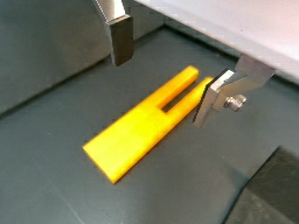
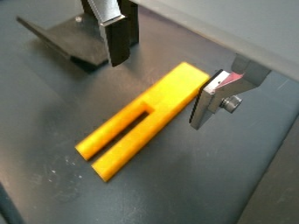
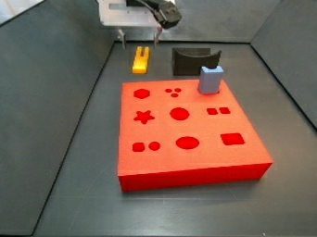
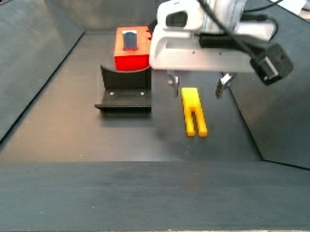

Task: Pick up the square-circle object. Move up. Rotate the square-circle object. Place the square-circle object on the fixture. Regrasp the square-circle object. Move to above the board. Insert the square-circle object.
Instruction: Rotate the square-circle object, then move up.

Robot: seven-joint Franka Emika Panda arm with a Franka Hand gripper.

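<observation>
Both wrist views show you the pincer (image 1: pixel 163 83) spread wide, holding nothing, poised over the slotted end of the yellow bar (image 1: pixel 142 127) that lies flat on the dark surface (image 1: pixel 47 184) near the fixture (image 4: pixel 125 91). It looks stiff, light and smooth — so clamp squarely across its narrow sides.

Near my work stands a pale blue-grey block (image 3: pixel 210 79) — upright on the far edge of the red slab, just beside the black piece. Beneath everything lies the dark grey bench (image 3: pixel 74 139) — bare, matte.
</observation>
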